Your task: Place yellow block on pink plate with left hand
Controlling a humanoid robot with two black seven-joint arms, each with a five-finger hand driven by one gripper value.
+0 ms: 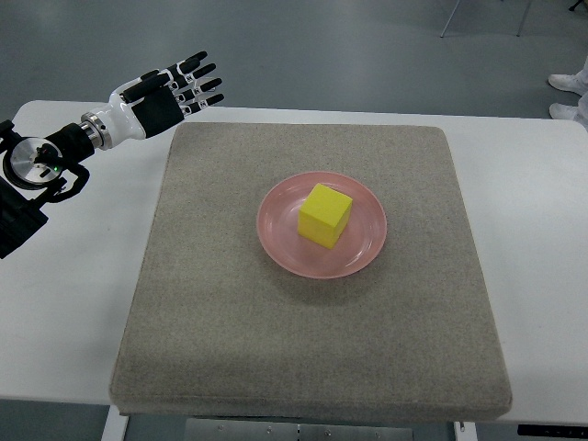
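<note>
A yellow block [325,215] sits in the middle of the pink plate [367,246], which rests on a grey mat [230,322]. My left hand [179,90] hovers above the mat's far left corner, well away from the plate. Its fingers are stretched out and hold nothing. The left arm comes in from the left edge. The right arm does not show.
The mat lies on a white table [537,202]. Beyond the table's far edge is grey floor, with a person's white shoes [568,96] at the far right and chair legs [478,14] at the top.
</note>
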